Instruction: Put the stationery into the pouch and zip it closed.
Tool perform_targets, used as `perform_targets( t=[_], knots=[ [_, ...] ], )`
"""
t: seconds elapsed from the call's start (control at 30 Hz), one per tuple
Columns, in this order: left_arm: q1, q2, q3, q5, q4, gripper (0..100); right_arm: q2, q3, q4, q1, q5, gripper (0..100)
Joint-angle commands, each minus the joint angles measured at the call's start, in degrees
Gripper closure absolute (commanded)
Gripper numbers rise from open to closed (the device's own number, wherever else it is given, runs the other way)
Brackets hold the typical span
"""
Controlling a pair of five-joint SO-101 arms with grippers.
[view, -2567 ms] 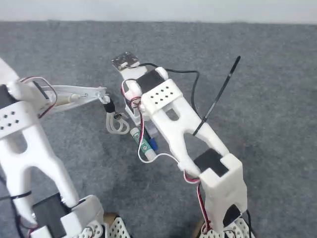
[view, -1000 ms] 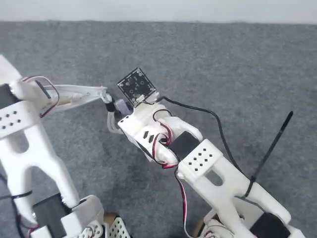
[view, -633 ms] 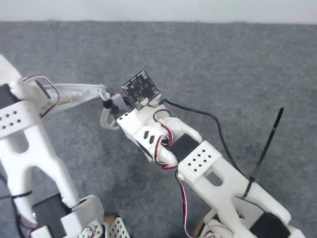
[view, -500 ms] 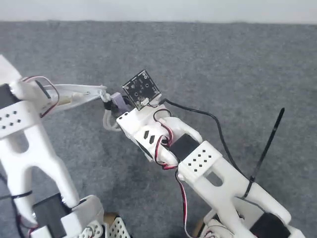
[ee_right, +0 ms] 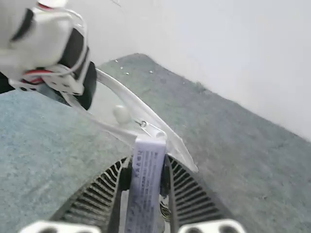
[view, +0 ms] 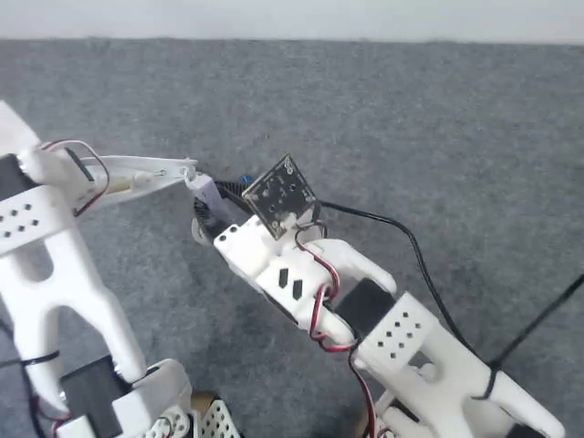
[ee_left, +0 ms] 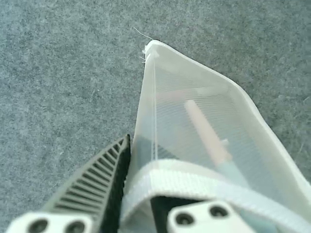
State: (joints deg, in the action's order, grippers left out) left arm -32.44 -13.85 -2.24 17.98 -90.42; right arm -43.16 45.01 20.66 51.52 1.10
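My left gripper (ee_left: 138, 177) is shut on the zipper rim of the translucent mesh pouch (ee_left: 204, 126), which hangs from it toward the carpet. A pink-and-teal pen (ee_left: 206, 136) lies inside. My right gripper (ee_right: 146, 160) is shut on a lilac eraser (ee_right: 145, 187), which stands up between its ribbed fingers just short of the pouch's clear rim (ee_right: 133, 111). In the high view the right gripper (view: 212, 208) holds the eraser (view: 205, 193) right beside the pouch's right end, and the right wrist is to the right of the pouch.
Grey carpet (view: 438, 119) covers the table out to a pale wall (view: 292, 18) at the back. The left arm (view: 41, 265) stands at the front left. The right arm (view: 401, 338) crosses from the front right with a loose black cable (view: 401, 237).
The right arm pulled back from the pouch, then rose with the lilac eraser and edged it toward the left gripper's tip. The left arm has stayed still with the pouch.
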Motion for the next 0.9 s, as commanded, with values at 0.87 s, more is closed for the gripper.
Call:
perform_targets(
  t=[0.87],
  knots=[
    [3.52,-0.26,1.01,0.26,1.05,99,-12.97,9.76,-36.62,1.63,0.44,99.3]
  ],
)
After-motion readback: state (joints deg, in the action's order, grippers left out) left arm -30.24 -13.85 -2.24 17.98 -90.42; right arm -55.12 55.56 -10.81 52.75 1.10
